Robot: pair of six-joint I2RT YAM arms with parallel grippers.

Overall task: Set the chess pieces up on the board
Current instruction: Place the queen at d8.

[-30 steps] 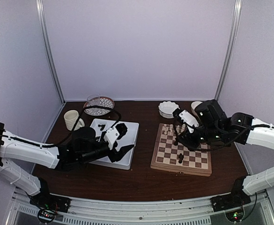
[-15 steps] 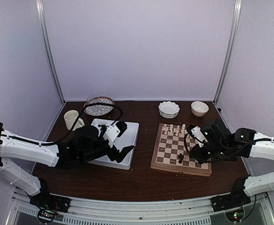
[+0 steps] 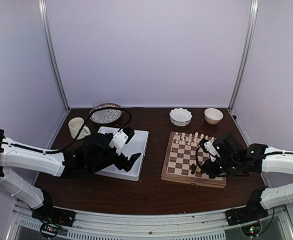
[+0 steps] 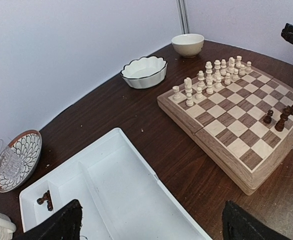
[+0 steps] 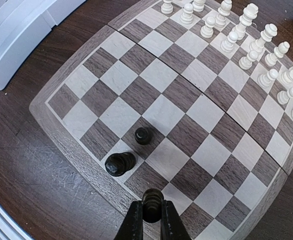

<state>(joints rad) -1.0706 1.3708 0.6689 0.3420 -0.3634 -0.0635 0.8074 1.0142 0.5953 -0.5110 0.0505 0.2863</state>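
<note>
left fingers (image 4: pixel 56 226) spread wide; right fingers (image 5: pixel 132 224) pinched

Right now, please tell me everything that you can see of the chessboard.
The board is square, of wood, with light and dark brown checks and a tan border; a seam across its middle suggests that it folds. It lies flat on the dark table, right of the white tray. Along its far side pale pieces stand in two rows; by its near edge stand two dark pieces. The right gripper, shut on a third dark piece, hangs over that edge.
</note>
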